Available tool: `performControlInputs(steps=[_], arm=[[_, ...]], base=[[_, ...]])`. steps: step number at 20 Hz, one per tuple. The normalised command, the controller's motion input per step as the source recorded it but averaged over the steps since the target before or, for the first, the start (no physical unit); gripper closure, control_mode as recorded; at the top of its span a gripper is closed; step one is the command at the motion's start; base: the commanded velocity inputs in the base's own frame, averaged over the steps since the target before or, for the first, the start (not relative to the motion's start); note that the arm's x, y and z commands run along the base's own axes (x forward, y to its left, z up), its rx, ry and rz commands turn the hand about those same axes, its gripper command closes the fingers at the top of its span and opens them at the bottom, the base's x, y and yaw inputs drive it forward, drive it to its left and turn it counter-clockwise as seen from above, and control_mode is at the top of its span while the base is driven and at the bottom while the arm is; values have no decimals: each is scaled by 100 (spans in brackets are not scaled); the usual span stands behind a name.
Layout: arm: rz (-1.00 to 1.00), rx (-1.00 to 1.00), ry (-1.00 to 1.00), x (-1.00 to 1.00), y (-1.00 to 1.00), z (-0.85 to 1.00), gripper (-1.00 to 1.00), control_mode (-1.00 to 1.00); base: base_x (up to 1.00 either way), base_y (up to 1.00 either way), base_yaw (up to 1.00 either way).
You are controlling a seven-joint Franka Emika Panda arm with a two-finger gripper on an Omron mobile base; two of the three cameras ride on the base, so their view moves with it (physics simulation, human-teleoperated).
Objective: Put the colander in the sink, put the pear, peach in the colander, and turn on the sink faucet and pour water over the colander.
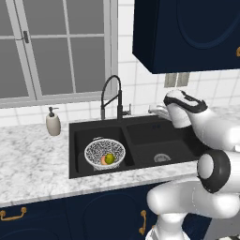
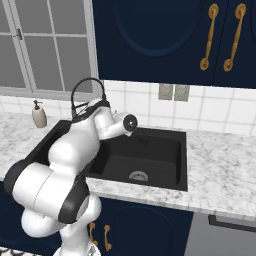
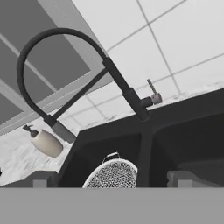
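While my arm reaches out from the base over the right-hand basin, my gripper (image 3: pixel 111 178) hangs spread wide with nothing between its fingers (image 3: pixel 40 178), whose grey tips stand far apart at the bottom of the hand view. Nearest to me runs the marble counter (image 1: pixel 33 164), and set into it is the black sink (image 1: pixel 140 129) with its two basins. In the left basin sits the colander (image 1: pixel 104 153), a white perforated bowl, upright, with the yellow-green pear (image 1: pixel 109 159) and the orange-pink peach (image 1: pixel 103 160) lying inside it, touching each other. From my hand the colander's rim (image 3: pixel 113 173) shows just left of the divider between the basins. The right basin holds a round silver drain (image 2: pixel 138 175). Behind the divider, at the sink's back edge, rises the sink faucet (image 3: pixel 65 70), its black arch bending over towards the left basin, its small lever (image 3: pixel 152 92) sticking up beside the base. I see no water running. Farther left on the counter stands a soap dispenser (image 1: pixel 53 123), and beyond it the window (image 1: pixel 56 47) and the tiled wall (image 2: pixel 200 107).
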Motion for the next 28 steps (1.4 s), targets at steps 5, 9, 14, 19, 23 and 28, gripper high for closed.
performControlInputs(steps=[5,9,14,19,23,28], arm=[[0,3,1,64,0,-13,-100,-100],[0,2,4,56,0,-28,-100,-100],[2,5,4,60,2,-20,-100,-100],[4,6,2,38,5,-17,-100,-100],[6,8,0,30,20,-5,-100,-100],[2,5,0,47,18,-12,-100,-100]], base=[[0,0,0],[0,0,0],[0,0,0],[0,0,0],[0,0,0],[0,0,0]])
